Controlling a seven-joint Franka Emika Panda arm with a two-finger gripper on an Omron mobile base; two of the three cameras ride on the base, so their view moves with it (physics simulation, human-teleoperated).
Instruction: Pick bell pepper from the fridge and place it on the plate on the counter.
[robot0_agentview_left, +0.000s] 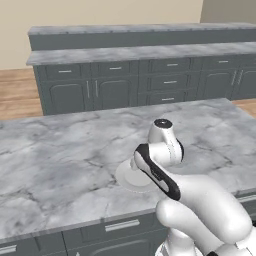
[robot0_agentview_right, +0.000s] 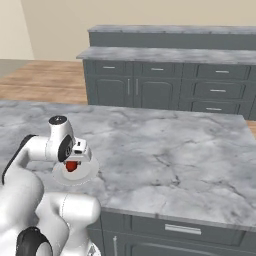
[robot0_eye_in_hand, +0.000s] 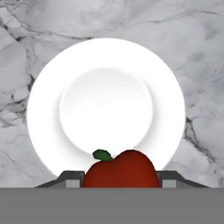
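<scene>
Tabletop (robot0_agentview_left: 60, 150) first, the largest thing beneath my tool: one slab of grey marbled stone over dark grey cabinets with silver bar handles, spreading out on every side of my tool and on well beyond it. Beyond its far edge, across a strip of wooden floor (robot0_agentview_right: 45, 82), stands one run of tiered cabinets (robot0_agentview_right: 200, 90) along the wall, two marbled levels, with a row of drawers and doors below.

One plate (robot0_eye_in_hand: 105, 109), round and white with a raised rim, lies flat on the tabletop directly under my tool (robot0_eye_in_hand: 120, 181). In the left base view its rim (robot0_agentview_left: 125, 175) shows just beside my wrist.

One bell pepper (robot0_eye_in_hand: 120, 168), glossy red with a small green stem, sits clamped between my two fingers; each finger presses against one side of it, so my tool is closed on the pepper. From the right base view the pepper (robot0_agentview_right: 72, 165) hangs just above the plate (robot0_agentview_right: 85, 172), over its near rim; whether it touches the plate, I cannot tell.
</scene>
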